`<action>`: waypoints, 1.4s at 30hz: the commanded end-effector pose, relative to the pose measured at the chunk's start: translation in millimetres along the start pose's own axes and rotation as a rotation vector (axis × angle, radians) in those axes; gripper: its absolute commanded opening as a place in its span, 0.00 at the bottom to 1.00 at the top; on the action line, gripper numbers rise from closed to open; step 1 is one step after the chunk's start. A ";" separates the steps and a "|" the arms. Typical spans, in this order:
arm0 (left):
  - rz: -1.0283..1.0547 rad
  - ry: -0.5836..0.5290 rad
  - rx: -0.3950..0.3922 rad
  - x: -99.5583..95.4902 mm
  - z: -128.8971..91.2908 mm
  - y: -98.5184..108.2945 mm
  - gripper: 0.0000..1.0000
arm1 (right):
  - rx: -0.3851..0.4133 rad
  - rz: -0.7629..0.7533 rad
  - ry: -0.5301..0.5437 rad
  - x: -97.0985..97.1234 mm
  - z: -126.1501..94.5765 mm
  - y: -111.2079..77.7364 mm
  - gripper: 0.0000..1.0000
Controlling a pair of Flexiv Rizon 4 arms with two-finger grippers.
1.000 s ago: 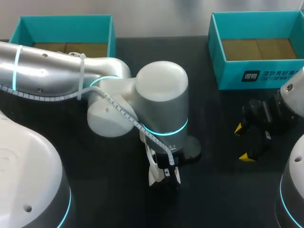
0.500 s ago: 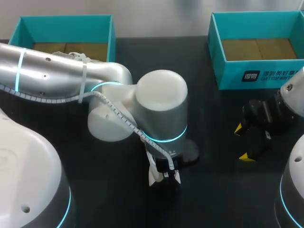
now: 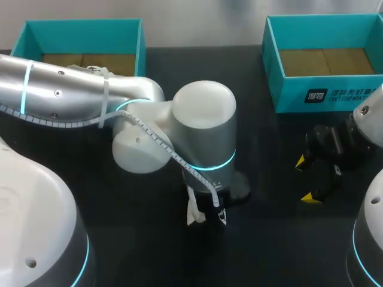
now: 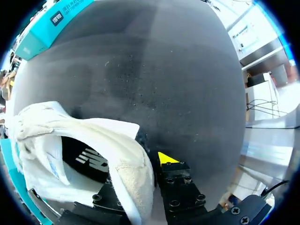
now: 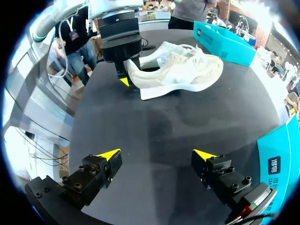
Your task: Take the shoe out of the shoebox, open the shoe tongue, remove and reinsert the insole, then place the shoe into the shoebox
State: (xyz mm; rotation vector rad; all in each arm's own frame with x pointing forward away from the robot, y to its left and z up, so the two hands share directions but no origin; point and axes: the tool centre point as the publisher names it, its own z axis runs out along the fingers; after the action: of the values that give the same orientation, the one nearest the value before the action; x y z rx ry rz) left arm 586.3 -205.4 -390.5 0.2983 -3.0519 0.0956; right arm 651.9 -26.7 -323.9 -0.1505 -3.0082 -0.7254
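The black table [image 3: 269, 239] fills the head view. The left arm [image 3: 72, 95] comes in from the left side and reaches to the middle, where its wrist points down and covers most of the shoe. Two teal shoeboxes stand open at the far edge, well apart: the left shoebox [image 3: 84, 24] and the right shoebox [image 3: 287, 95].

The white shoe [image 5: 183, 70] rests on the table near the middle, outside both boxes. The left gripper [image 5: 127, 77] is closed narrowly on its heel. One finger is outside the heel wall, and the other is inside the shoe, where its tip does not show. The right gripper [image 5: 157, 159] hangs over bare table at the right side, well apart from the shoe. Its fingers are wide apart and hold nothing. Inside the shoe the black insole [image 4: 86, 157] lies in place.
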 end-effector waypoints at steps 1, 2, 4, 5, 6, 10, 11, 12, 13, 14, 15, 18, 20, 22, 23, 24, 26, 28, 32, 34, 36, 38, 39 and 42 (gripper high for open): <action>0.002 0.000 0.006 -2.1 -9.6 3.9 0.00 | 0.003 0.001 -0.001 0.5 0.5 0.7 1.00; 0.003 0.001 0.007 -2.6 -11.4 4.0 0.00 | 0.003 0.001 -0.001 0.5 0.5 0.7 1.00; 0.007 0.001 0.011 -3.5 -16.2 4.2 0.00 | 0.003 0.001 -0.001 0.5 0.5 0.7 1.00; 0.009 -0.001 0.014 -4.0 -19.5 4.2 0.00 | 0.003 0.001 -0.001 0.5 0.5 0.7 1.00; 0.012 -0.003 0.018 -4.7 -23.1 4.2 0.00 | 0.003 0.001 -0.001 0.5 0.5 0.7 1.00; 0.033 -0.004 0.047 -10.7 -48.2 5.4 0.00 | 0.003 0.001 -0.001 0.5 0.5 0.7 1.00; 0.036 -0.008 0.049 -13.0 -56.1 5.9 0.00 | 0.003 0.001 -0.001 0.5 0.5 0.7 1.00; 0.051 -0.006 0.048 -17.7 -65.9 5.5 0.00 | 0.003 0.001 -0.001 0.5 0.5 0.7 1.00; 0.059 -0.003 0.053 -22.2 -76.1 5.6 0.00 | 0.003 0.001 -0.001 0.5 0.5 0.7 1.00; 0.066 -0.005 0.057 -25.7 -86.7 6.5 0.00 | 0.003 0.001 -0.001 0.5 0.5 0.7 1.00; 0.086 0.006 0.045 -29.5 -96.6 6.7 0.00 | 0.003 0.001 -0.001 0.5 0.5 0.7 1.00; 0.115 0.003 0.045 -40.2 -122.4 7.3 0.00 | 0.003 0.001 -0.001 0.5 0.5 0.7 1.00; 0.121 -0.004 0.047 -46.7 -137.2 8.6 0.00 | 0.003 0.001 -0.001 0.5 0.5 0.7 1.00; 0.110 -0.010 0.060 -55.4 -151.9 10.7 0.00 | 0.003 0.001 -0.001 0.5 0.5 0.7 1.00; 0.111 -0.012 0.060 -58.9 -157.1 11.9 0.00 | 0.003 0.001 -0.001 0.5 0.5 0.7 1.00; 0.110 -0.014 0.062 -63.5 -162.9 12.5 0.00 | 0.003 0.001 -0.001 0.5 0.5 0.7 1.00; 0.120 -0.010 0.053 -71.0 -170.4 13.4 0.00 | 0.003 0.001 -0.001 0.5 0.5 0.7 1.00; 0.117 -0.015 0.051 -77.1 -176.7 14.3 0.00 | 0.003 0.001 -0.001 0.5 0.5 0.7 1.00; 0.126 0.002 0.051 -90.1 -192.5 14.0 0.00 | 0.003 0.001 -0.001 0.5 0.5 0.7 1.00; 0.164 0.033 0.043 -95.1 -199.9 15.7 0.00 | 0.003 0.001 -0.001 0.5 0.5 0.7 1.00; 0.164 0.033 0.043 -95.1 -199.9 15.7 0.00 | 0.003 0.001 -0.001 0.5 0.5 0.7 1.00; 0.164 0.033 0.043 -95.1 -199.9 15.7 0.00 | 0.003 0.001 -0.001 0.5 0.5 0.7 1.00; 0.164 0.033 0.043 -95.1 -199.9 15.7 0.00 | 0.003 0.001 -0.001 0.5 0.5 0.7 1.00; 0.164 0.033 0.043 -95.1 -199.9 15.7 0.00 | 0.003 0.001 -0.001 0.5 0.5 0.7 1.00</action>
State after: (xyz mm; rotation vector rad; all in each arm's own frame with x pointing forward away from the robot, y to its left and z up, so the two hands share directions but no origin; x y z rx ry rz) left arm 690.9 -159.6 -204.8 0.0487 -3.0359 0.1729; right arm 651.9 -26.7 -323.9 -0.1505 -3.0082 -0.7255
